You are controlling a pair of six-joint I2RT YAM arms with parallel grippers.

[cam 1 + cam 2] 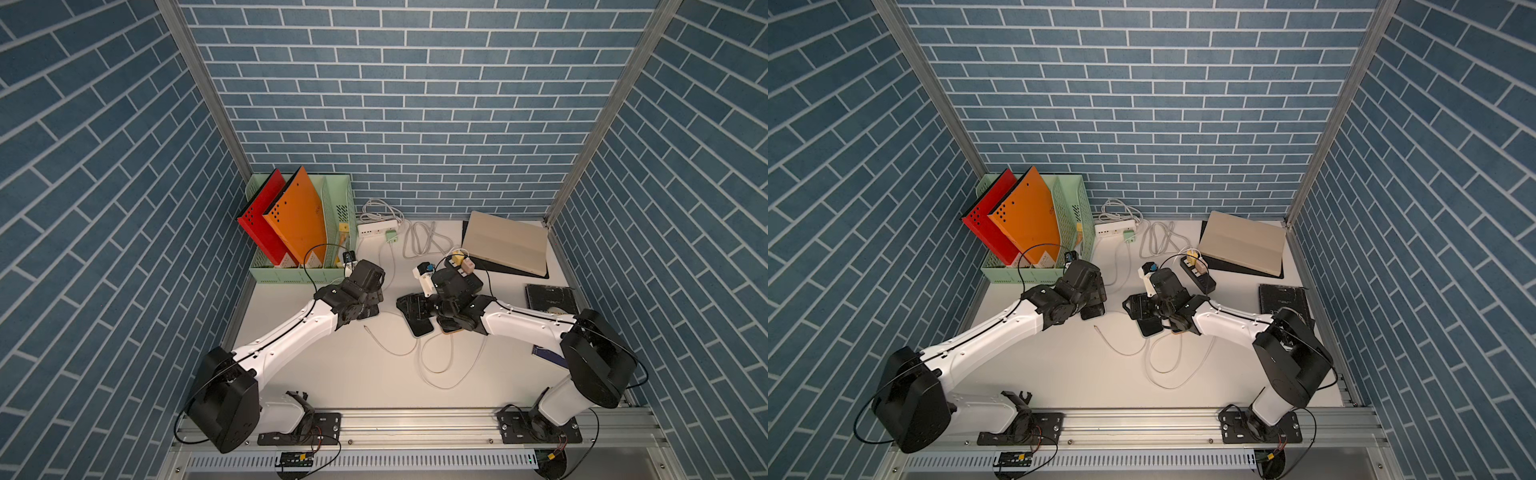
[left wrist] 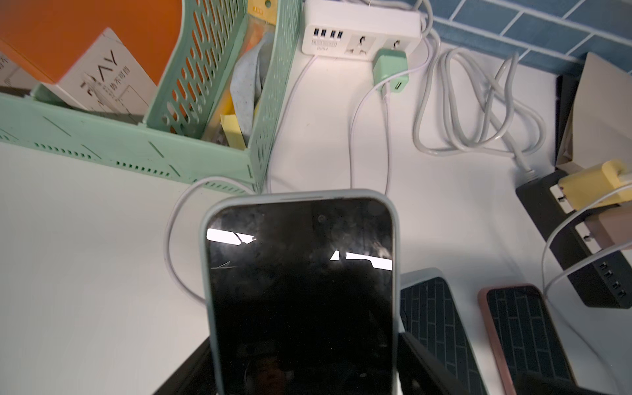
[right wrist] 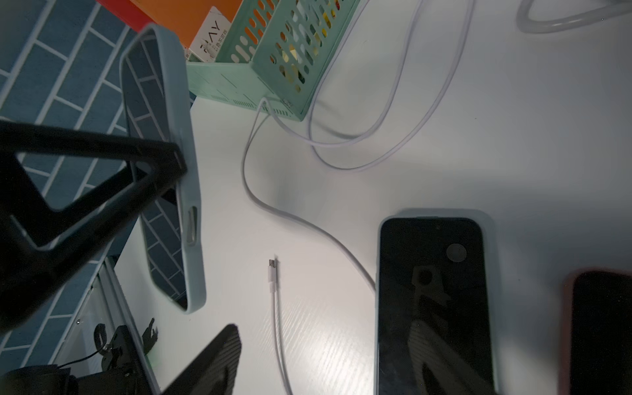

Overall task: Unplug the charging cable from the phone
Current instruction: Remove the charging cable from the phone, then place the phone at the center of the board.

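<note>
Left hand (image 1: 365, 306) pinches the phone (image 2: 301, 290), right hand (image 1: 413, 316) spread empty; green organizer (image 1: 291, 273) holds two folders (image 1: 297, 216)

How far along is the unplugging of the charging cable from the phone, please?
Done: the cable's plug lies loose on the table, clear of the phone. In hand: the left tool grips that phone, tilted; the right tool stands open and empty. Left: probably only setting the phone down and pulling both arms back.

White cable (image 3: 272, 277), mint rack (image 1: 286, 274), blue brick-patterned walls (image 1: 415, 104)
</note>
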